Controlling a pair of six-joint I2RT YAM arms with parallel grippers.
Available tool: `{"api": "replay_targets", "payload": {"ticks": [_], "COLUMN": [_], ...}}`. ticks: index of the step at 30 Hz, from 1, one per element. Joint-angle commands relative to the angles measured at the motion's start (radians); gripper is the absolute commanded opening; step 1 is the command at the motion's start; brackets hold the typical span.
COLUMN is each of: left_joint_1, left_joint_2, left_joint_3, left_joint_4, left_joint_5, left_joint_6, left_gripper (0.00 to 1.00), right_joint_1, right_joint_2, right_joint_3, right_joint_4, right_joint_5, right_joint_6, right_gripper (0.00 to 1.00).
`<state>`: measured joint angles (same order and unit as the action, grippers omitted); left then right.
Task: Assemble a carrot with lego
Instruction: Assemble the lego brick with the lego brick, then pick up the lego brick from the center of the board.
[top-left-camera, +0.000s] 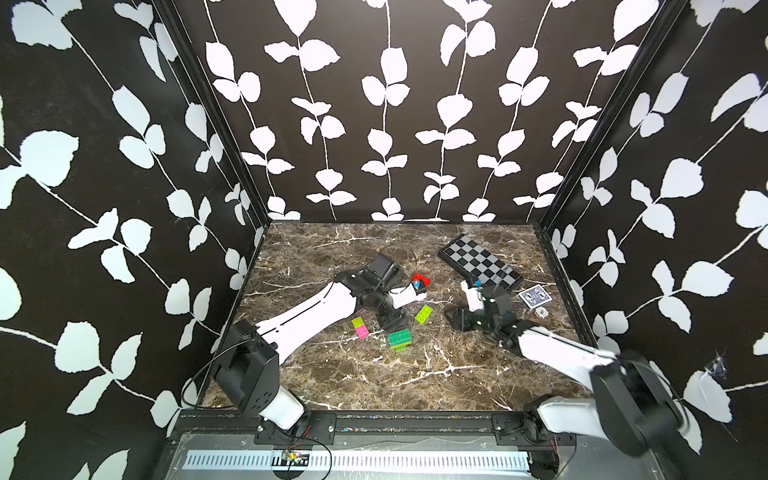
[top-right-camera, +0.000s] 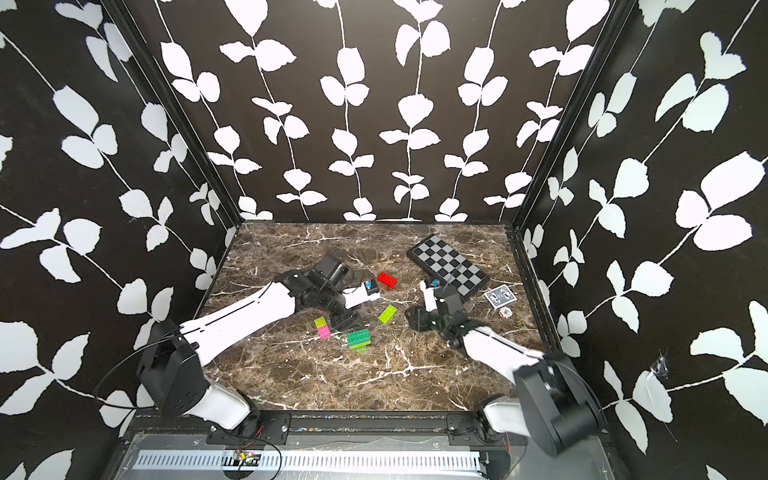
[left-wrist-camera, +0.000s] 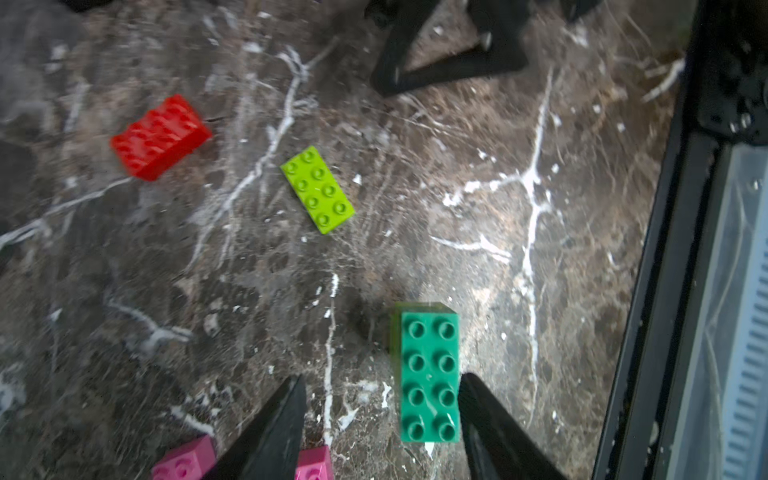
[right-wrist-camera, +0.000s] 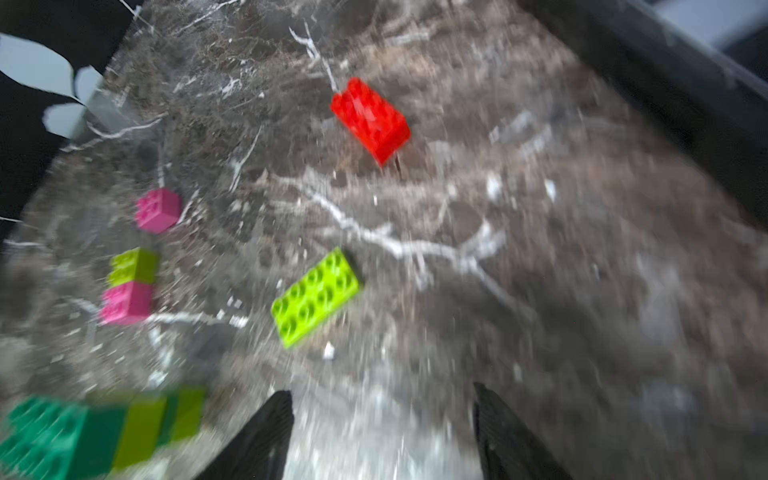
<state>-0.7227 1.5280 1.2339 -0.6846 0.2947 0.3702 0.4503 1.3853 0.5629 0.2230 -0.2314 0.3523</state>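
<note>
**Left pincer** (left-wrist-camera: 380, 382): jaws stand wide and grip nothing. The stack of dark green and lime bricks (left-wrist-camera: 430, 374) rests on the marble surface (left-wrist-camera: 540, 270) below its 2 fingers. The stack is clear of both fingers. A loose lime brick (left-wrist-camera: 318, 189) lies ahead of this pincer, and the red brick (left-wrist-camera: 160, 137) lies farther ahead, off to one side.

**Right pincer** (right-wrist-camera: 382, 395): jaws stand wide and empty, with only bare surface between the fingers. This view is blurred. The loose lime brick lies ahead of this pincer and the red brick beyond that. Off to one side sit a lime-and-pink pair (right-wrist-camera: 126, 284), touching each other, and 1 more pink brick (right-wrist-camera: 158, 210) just past them.

In both top views the loose lime brick lies between the 2 pincers. The checkered board (top-left-camera: 480, 262) lies beyond the right pincer, well apart from the bricks.
</note>
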Motion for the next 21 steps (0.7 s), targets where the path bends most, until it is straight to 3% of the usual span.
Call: {"api": "replay_targets", "payload": {"ticks": [1, 6, 13, 21], "left_joint_1": [0.057, 0.107, 0.117, 0.122], "left_joint_2": [0.010, -0.006, -0.019, -0.020], "left_joint_3": [0.057, 0.067, 0.077, 0.072], "left_joint_4": [0.025, 0.062, 0.048, 0.033], "left_joint_5": [-0.078, -0.132, -0.156, -0.183], "left_joint_6": [-0.270, -0.349, -0.322, -0.297], "left_gripper": [0.61, 0.61, 0.61, 0.61], "right_joint_1": [0.030, 0.039, 0.040, 0.043], "right_joint_2": [0.160, 0.413, 0.566, 0.668], "right_joint_3": [0.120, 0.298, 0.460, 0.577], "right_joint_4": [0.196, 0.238, 0.150, 0.046], "right_joint_5": [0.122, 0.136, 0.117, 0.097], "right_joint_6": [-0.075, -0.122, -0.162, -0.201], "right_gripper": [0.75, 0.78, 0.77, 0.68]}}
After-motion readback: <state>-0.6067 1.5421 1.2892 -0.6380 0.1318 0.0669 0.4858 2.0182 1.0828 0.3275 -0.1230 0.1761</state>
